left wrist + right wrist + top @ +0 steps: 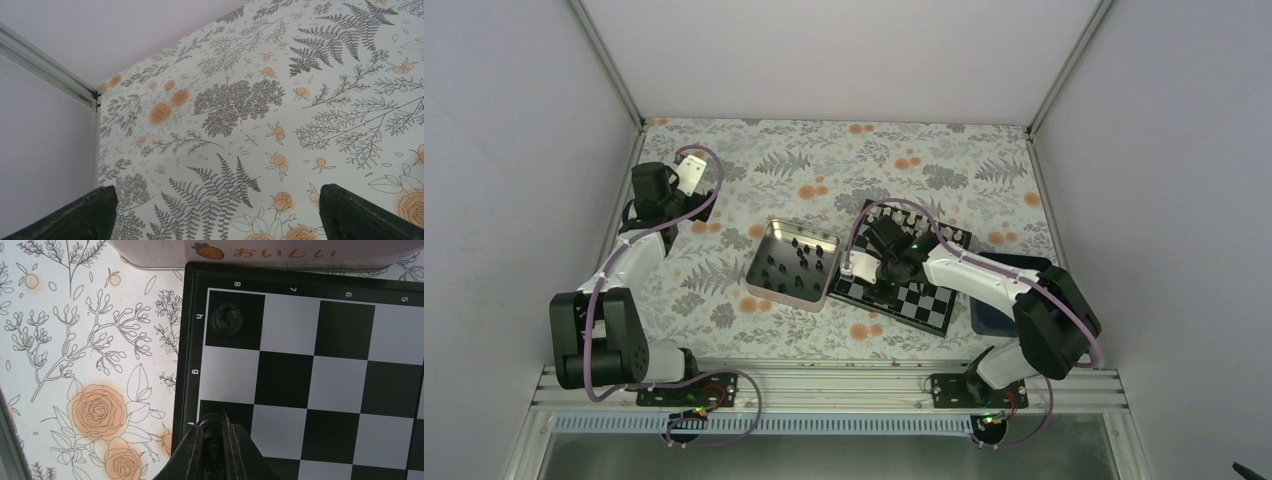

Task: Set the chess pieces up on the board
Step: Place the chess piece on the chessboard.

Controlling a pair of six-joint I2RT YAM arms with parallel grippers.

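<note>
The board (929, 300) lies right of centre; in the right wrist view its corner (330, 375) fills the frame. My right gripper (216, 432) is shut on a tiny black chess piece (215, 421) and holds it over the dark f8 square at the board's near-left edge (886, 290). Another black piece (228, 320) stands on h8. Several more black pieces (799, 268) lie in the silver tin (759, 250). My left gripper (217, 210) is open and empty over the bare cloth at the far left (686, 170).
White pieces (914, 217) line the board's far edge. A dark blue tray (999, 315) lies right of the board, under my right arm. The tin's side (270, 252) touches the board's edge. Walls enclose the floral cloth.
</note>
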